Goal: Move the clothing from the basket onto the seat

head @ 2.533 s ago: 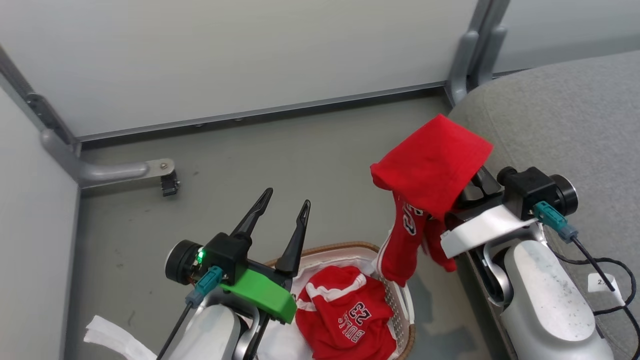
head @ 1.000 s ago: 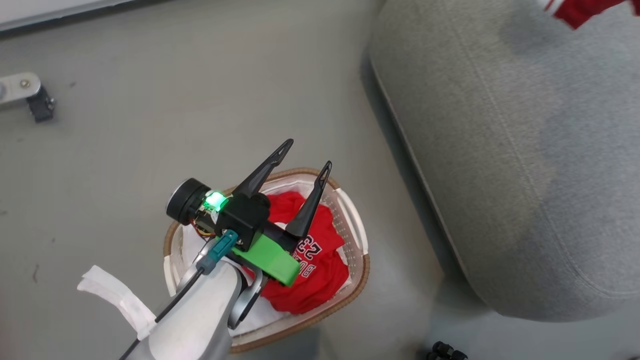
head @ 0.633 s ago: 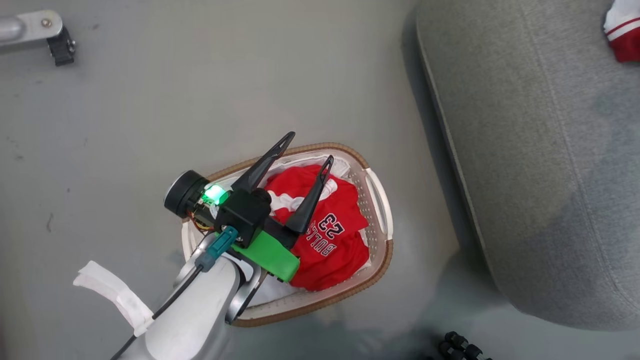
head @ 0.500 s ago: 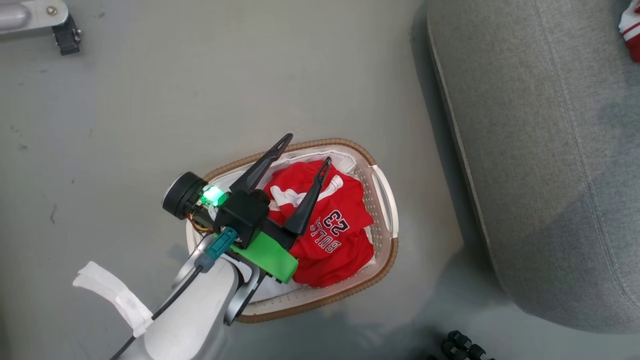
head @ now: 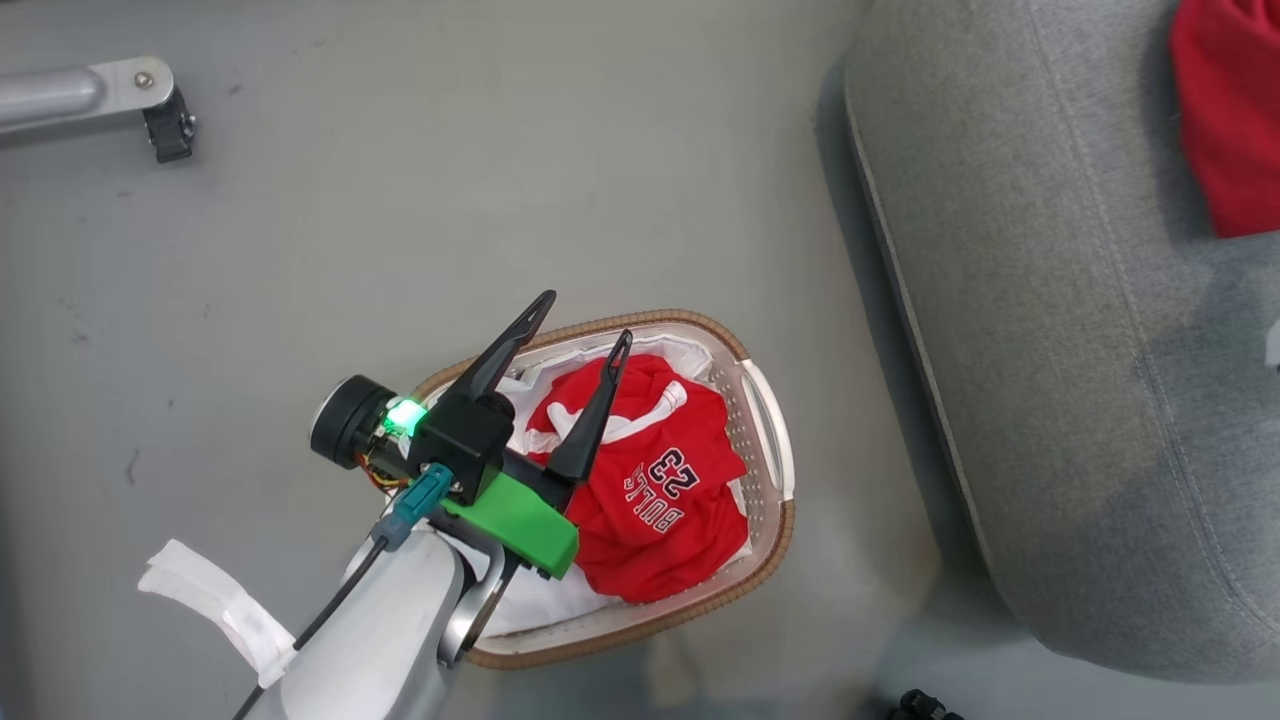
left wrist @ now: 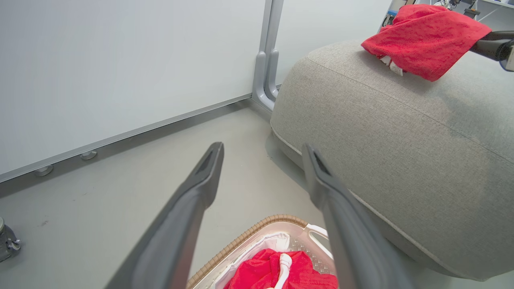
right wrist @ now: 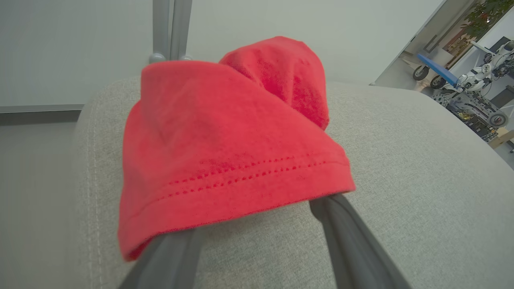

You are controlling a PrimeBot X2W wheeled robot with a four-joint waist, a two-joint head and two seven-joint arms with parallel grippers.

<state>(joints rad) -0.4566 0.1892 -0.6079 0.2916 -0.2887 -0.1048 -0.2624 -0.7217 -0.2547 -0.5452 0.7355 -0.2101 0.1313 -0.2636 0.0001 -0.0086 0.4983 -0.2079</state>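
Note:
The white basket (head: 772, 536) with a brown rim stands on the floor and holds one red piece of clothing (head: 655, 500) marked "23 BULLS". My left gripper (head: 583, 317) hovers open over the basket's far-left rim with nothing between its fingers; the left wrist view has it (left wrist: 263, 147) above the basket (left wrist: 249, 235). A second red piece of clothing (head: 1225, 120) lies on the grey seat (head: 1080, 350). In the right wrist view it (right wrist: 225, 152) drapes over my right gripper (right wrist: 251, 200), whose fingers (right wrist: 345, 237) stand wide apart, tips hidden under the cloth.
The seat's left edge runs close beside the basket's right handle (head: 775, 440). A metal frame foot with a black caster (head: 165, 120) sits at the far left. White partition panels and a grey post (left wrist: 267, 60) back the floor. Small black wheels (head: 925, 705) show at the bottom.
The head camera has swung down and right. The red garment that my right gripper held up over the basket is now on the seat. My left gripper stays open over the basket.

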